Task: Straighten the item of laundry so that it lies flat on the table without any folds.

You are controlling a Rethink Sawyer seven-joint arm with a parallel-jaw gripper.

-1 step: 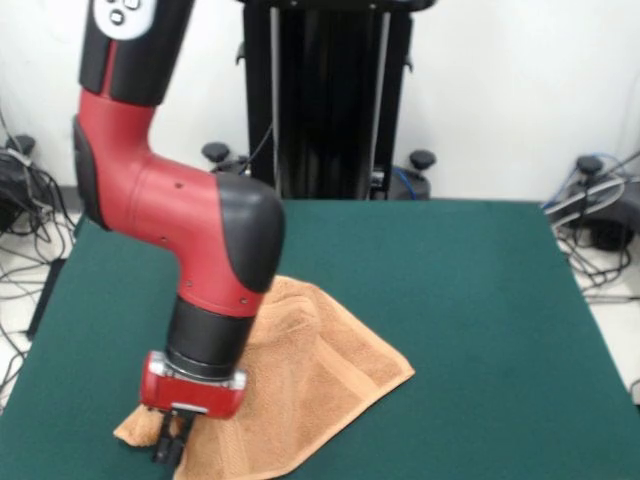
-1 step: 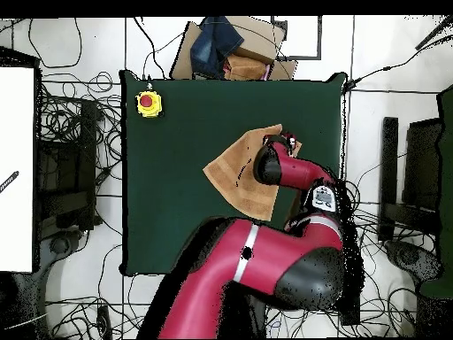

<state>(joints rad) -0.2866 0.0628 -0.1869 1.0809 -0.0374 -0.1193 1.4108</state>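
The end effector point(image 1: 170, 440) is down at the near-left corner of the towel point(image 1: 310, 380), its dark fingertips pressed close together at the cloth; whether they actually pinch it I cannot tell. The tan-orange towel lies on the green table point(image 1: 470, 300), near its front edge, rumpled and raised under the arm, with a woven band along its right edge. Farther back, the red arm point(image 1: 170, 200) rises out of view.

Green table point(image 1: 470, 300) w/ towel point(image 1: 320, 380), maybe button point(image 2: 149, 104)
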